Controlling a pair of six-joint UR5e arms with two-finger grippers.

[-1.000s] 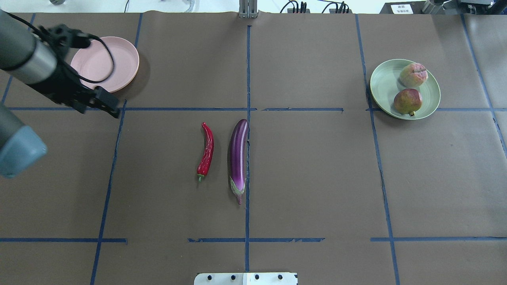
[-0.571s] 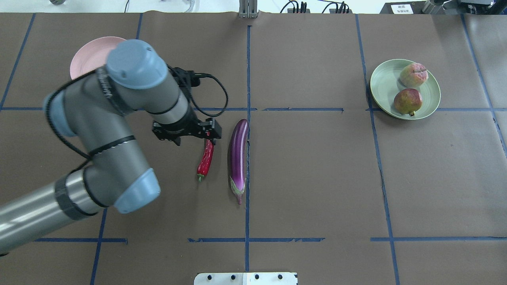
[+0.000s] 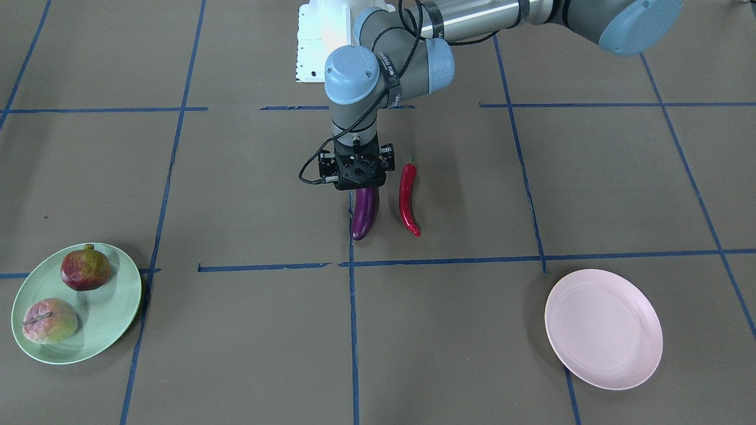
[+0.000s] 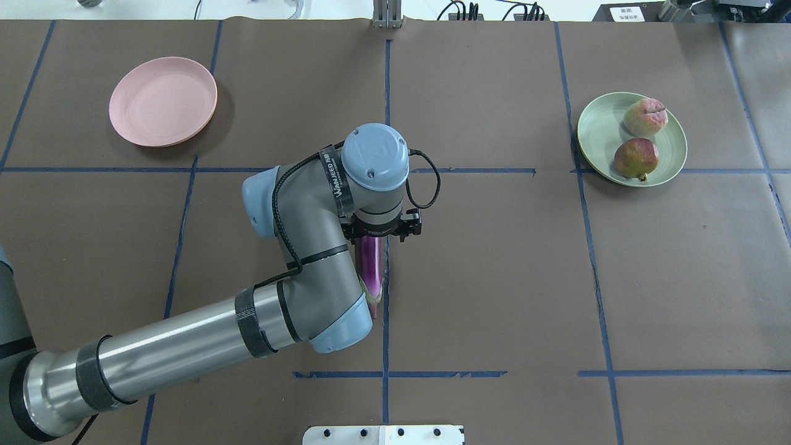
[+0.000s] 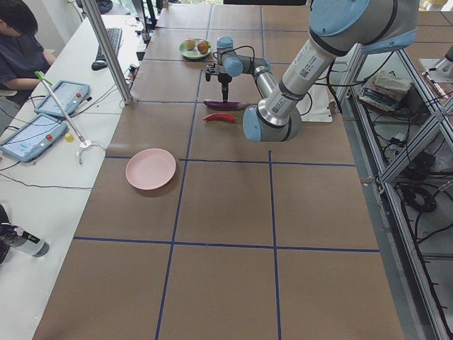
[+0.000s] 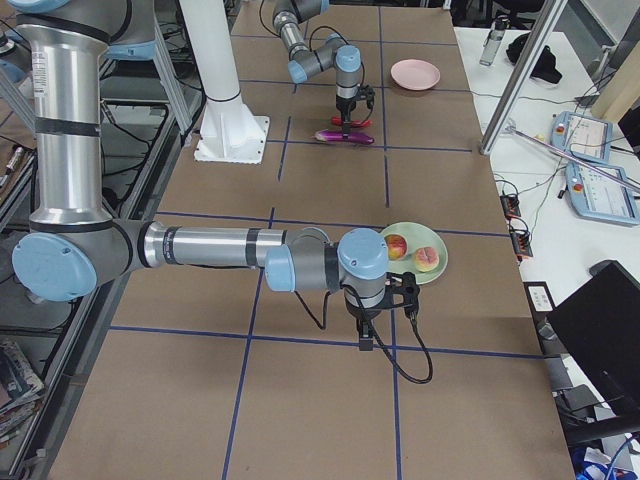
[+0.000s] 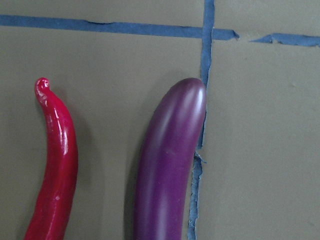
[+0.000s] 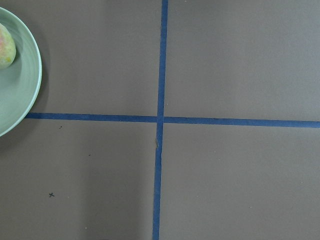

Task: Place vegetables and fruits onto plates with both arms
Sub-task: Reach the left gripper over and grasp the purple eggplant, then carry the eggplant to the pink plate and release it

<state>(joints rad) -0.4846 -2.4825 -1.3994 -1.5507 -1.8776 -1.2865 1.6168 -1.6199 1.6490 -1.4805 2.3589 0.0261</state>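
1. Count the fruit half as done: find the pomegranate (image 4: 636,158) and the bumpy pink-green fruit (image 4: 644,117) side by side on the green plate (image 4: 596,133), on the robot's right side of the table.
2. Count the vegetable half as not started: see the eggplant (image 3: 363,215) and the chili (image 3: 408,200) lying flat on the brown paper near the table's middle, roughly parallel, near each other but not touching.
3. Find nothing on the pink plate (image 4: 162,102), well apart from both vegetables, toward the robot's far left.
4. Locate the left gripper (image 3: 357,177) pointing straight down over the eggplant. Judge the step in hand as the reach for the eggplant, with the carry to the pink plate and then the chili left to do.
5. Cannot tell how far open the left fingers are: make out only the black gripper body from the front, and catch no fingertip in the left wrist view. Judge nothing gripped so far.
6. Locate the right gripper (image 6: 366,340) in the right side view only, pointing down over bare paper near the green plate. Cannot tell its opening; see nothing held.
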